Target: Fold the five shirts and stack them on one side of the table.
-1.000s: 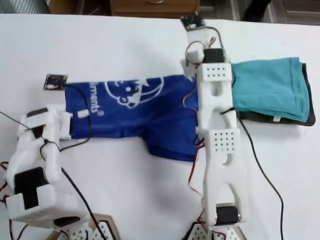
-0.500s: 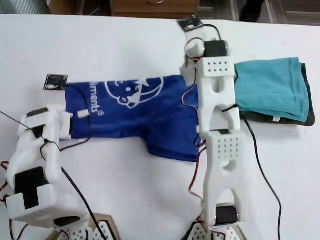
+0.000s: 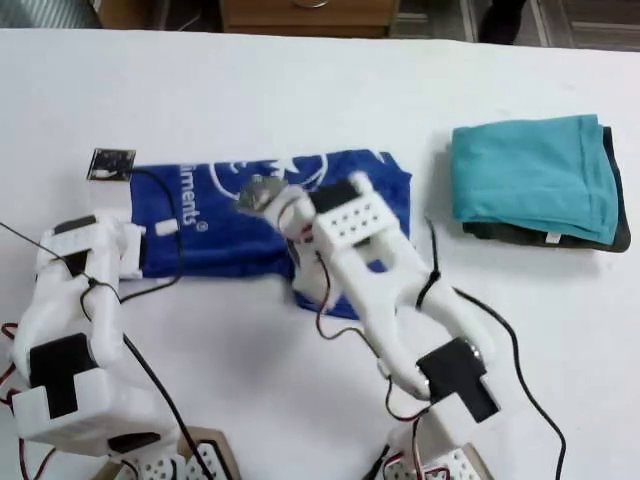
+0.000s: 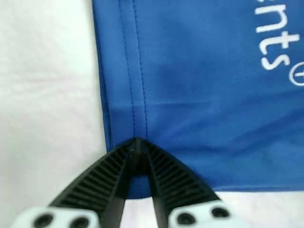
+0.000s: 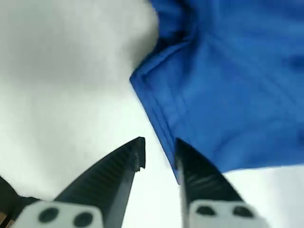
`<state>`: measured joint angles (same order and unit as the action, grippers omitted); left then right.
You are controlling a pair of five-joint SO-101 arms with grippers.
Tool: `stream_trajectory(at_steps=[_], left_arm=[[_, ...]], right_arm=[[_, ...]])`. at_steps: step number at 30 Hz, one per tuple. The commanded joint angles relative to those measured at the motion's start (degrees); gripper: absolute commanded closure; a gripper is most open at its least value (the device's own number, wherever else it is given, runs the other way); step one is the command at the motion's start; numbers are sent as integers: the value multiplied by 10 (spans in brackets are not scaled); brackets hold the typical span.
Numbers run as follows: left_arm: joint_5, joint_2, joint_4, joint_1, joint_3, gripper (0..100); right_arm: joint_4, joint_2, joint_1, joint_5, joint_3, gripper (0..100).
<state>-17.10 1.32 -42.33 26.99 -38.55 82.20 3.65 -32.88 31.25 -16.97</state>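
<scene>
Left pincer (image 4: 137, 143) was clamped on the hem of the blue shirt (image 4: 204, 104), lying on the surface (image 3: 300, 90); right pincer (image 5: 159, 153) stood slightly parted, empty, at the shirt's edge

White lettering (image 3: 189, 205) runs across the blue shirt (image 3: 225, 245), beside a round white printed picture (image 3: 262, 181). The left wrist view catches a word's end and a small circled mark (image 4: 298, 75). The white tag (image 3: 549, 238) on the folded shirts (image 3: 530, 175) is too small to read.
</scene>
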Motion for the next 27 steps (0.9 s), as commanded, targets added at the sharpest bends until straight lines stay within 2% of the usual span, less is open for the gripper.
stream_trajectory(at_steps=[1, 6, 11, 17, 23, 27], left_arm=[[4, 0, 9, 8, 2, 974], [4, 0, 9, 8, 2, 974], [4, 0, 9, 8, 2, 974], [4, 0, 9, 8, 2, 974], [4, 0, 9, 8, 2, 974], [4, 0, 9, 8, 2, 974]], right_arm=[[-49, -36, -14, 4, -49, 791], [-65, -36, -32, 4, -91, 789], [-99, -36, -15, 5, -103, 788], [-136, -23, 21, 91, -142, 789], [-176, 67, 71, 155, -141, 789], [-135, 112, 80, 161, -89, 793]])
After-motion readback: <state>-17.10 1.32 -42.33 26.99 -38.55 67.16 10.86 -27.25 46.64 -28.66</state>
